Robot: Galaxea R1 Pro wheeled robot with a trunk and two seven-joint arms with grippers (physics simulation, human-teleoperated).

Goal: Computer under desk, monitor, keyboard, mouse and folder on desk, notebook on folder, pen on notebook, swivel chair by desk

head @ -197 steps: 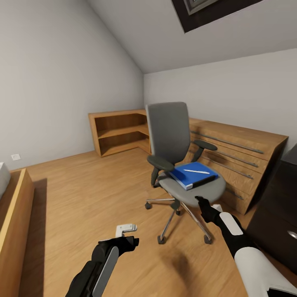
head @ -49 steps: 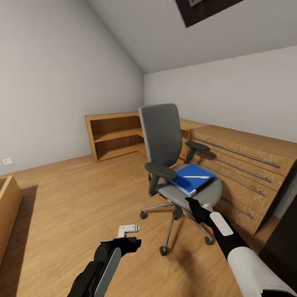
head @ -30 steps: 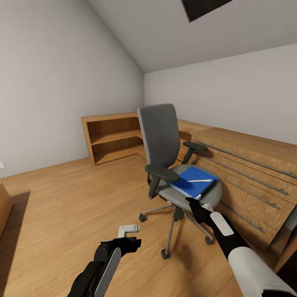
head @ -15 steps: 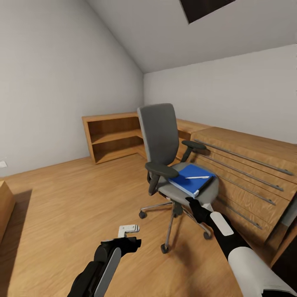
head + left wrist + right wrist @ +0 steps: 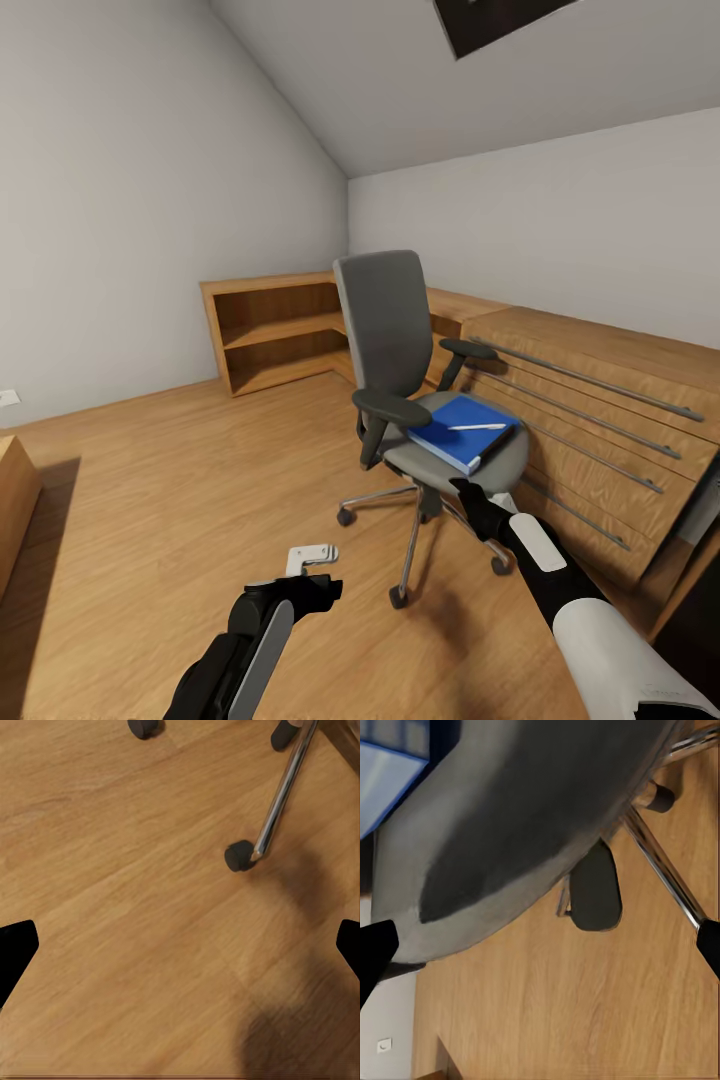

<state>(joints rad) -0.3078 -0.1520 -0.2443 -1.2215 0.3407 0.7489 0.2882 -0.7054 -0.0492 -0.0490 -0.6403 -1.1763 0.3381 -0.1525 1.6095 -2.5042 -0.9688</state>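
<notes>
Both fingers spread wide, right fingers (image 5: 470, 494) just before swivel chair (image 5: 420, 380) seat, folder (image 5: 462, 430) beyond.

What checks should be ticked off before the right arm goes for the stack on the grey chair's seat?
1. Flat bright blue folder lying on the grey upholstered swivel chair: ok.
2. Slim white pen resting on top of the stack: ok.
3. Thin dark notebook between pen and folder: not there.
4. Right gripper open and empty, fingers spread by the seat's front edge: ok.
5. Left gripper empty over the wood plank floor: ok.
6. Black desk within reach for drop-off: cannot tell.
</notes>
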